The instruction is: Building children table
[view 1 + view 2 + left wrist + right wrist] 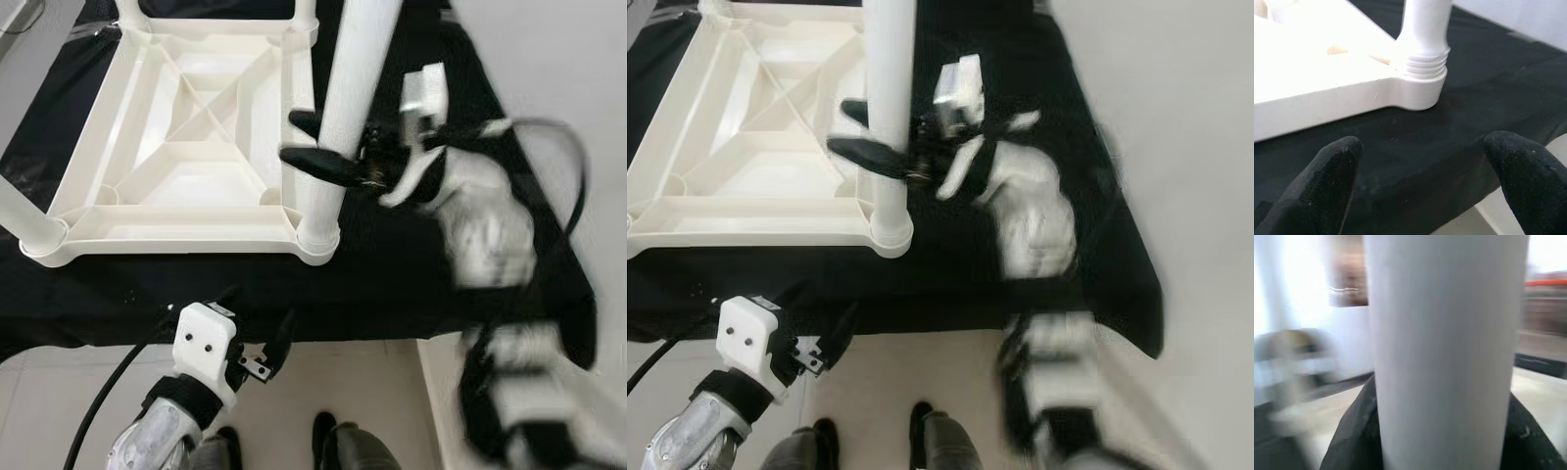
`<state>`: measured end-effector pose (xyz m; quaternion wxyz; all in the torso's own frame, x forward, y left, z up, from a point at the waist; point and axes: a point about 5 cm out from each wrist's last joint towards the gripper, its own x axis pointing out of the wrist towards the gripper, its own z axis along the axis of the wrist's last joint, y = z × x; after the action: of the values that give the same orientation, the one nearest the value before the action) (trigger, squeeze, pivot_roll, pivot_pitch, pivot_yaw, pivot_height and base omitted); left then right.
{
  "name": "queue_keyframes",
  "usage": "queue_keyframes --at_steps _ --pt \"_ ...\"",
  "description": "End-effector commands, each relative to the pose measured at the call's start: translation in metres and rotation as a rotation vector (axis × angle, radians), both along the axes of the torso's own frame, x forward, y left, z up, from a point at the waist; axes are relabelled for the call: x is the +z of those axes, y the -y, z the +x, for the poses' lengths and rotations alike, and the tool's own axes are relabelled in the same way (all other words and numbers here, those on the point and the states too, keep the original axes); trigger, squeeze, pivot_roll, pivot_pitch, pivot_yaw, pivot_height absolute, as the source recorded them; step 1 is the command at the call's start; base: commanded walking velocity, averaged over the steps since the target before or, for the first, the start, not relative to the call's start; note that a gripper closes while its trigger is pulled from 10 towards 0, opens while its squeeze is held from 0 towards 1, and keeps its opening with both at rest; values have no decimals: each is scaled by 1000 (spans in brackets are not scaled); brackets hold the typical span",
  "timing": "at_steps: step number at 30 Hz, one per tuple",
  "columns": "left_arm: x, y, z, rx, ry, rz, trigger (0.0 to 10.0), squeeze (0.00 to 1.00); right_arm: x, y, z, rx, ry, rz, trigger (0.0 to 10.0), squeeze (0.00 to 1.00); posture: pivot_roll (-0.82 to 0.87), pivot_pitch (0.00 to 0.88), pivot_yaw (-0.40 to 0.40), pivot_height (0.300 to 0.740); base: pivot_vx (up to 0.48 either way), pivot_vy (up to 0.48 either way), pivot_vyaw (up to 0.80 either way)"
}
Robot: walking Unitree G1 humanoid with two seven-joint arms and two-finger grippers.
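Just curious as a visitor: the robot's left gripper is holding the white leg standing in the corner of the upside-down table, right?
Not quite: it is the right gripper that grips the white leg. The left eye view shows the left gripper open and low, near the black cloth's front edge. The tabletop does lie upside down.

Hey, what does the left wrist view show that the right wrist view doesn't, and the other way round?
Left wrist view alone: the screw threads where the white leg enters the corner socket of the upturned tabletop, the black cloth beneath, and the left claw open, its fingertips apart and short of the table.

Right wrist view alone: a blurred, bright room behind and the leg's plain shaft up close.

Both share that same white leg, which the right claw grips.
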<state>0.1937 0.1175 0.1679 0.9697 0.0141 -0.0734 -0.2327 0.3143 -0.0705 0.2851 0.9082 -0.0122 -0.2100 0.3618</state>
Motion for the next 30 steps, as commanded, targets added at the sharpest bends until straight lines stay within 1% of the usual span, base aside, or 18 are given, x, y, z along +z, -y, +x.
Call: queue_keyframes --at_steps 1,2,3,9,10,15,16,17,18,20,22,23,24,25,26,27,28,30 --pt "-4 0 -2 3 -16 -3 10000 0 -45 14 3 -297 -225 -73 0 0 4 280 -106 740 0 0 0" --pt "-4 -1 -1 3 -14 -4 10000 0 -57 5 -12 -354 -239 -99 0 0 5 277 -103 740 0 0 0" --pt "-4 0 0 0 -12 -3 10000 0 -64 -9 -22 -310 -257 -111 0 0 10 270 -101 740 0 0 0" --pt "-6 1 5 -3 -5 -2 10000 0 -56 -24 -14 -203 -215 -118 0 0 -3 249 -100 740 0 0 0" --pt "-6 1 6 -2 -3 -2 10000 0 -52 -25 -11 -196 -197 -117 10000 0 -6 246 -101 740 0 0 0" --pt "-6 1 9 2 3 -2 10000 0 -39 -23 -5 -203 -181 -82 10000 0 1 246 -102 740 0 0 0" --pt "-5 1 9 4 5 -2 10000 0 -31 -26 -3 -104 -168 -51 10000 1000 5 248 -102 740 0 0 0" --pt "-5 1 9 4 5 -2 10000 0 -31 -26 -3 -104 -168 -51 10000 1000 5 248 -102 740 0 0 0" --pt "-5 1 9 6 9 -2 10000 0 -14 -27 -4 86 -116 -33 10000 1000 7 250 -100 740 0 0 0" --pt "-5 1 9 7 10 -2 10000 0 -9 -26 -3 127 -94 -41 10000 1000 7 250 -100 740 0 0 0" --pt "-4 0 8 6 11 -3 10000 0 3 -15 6 297 -33 -93 10000 1000 19 258 -99 740 0 0 0" --pt "-4 0 8 6 11 -3 10000 0 3 -15 6 297 -33 -93 10000 1000 19 258 -99 740 0 0 0" --pt "-4 0 6 6 11 -3 10000 0 13 -5 16 417 -3 -124 10000 1000 31 266 -94 740 0 0 0" --pt "-3 -1 6 6 10 -2 10000 0 15 -2 19 449 -2 -129 10000 1000 31 266 -94 740 0 0 0" --pt "-3 -1 5 7 8 -2 10000 0 16 1 23 514 -1 -150 10000 616 49 282 -82 740 0 0 0" --pt "-3 -1 5 7 8 -2 10000 0 16 1 23 514 -1 -150 10000 616 49 282 -82 740 0 0 0" --pt "-3 -2 4 8 8 -1 10000 0 16 2 24 558 2 -165 10000 0 57 285 -80 740 0 0 0" --pt "-2 -3 2 7 5 2 10000 0 15 3 29 575 -7 -185 10000 0 81 290 -75 740 0 0 0"
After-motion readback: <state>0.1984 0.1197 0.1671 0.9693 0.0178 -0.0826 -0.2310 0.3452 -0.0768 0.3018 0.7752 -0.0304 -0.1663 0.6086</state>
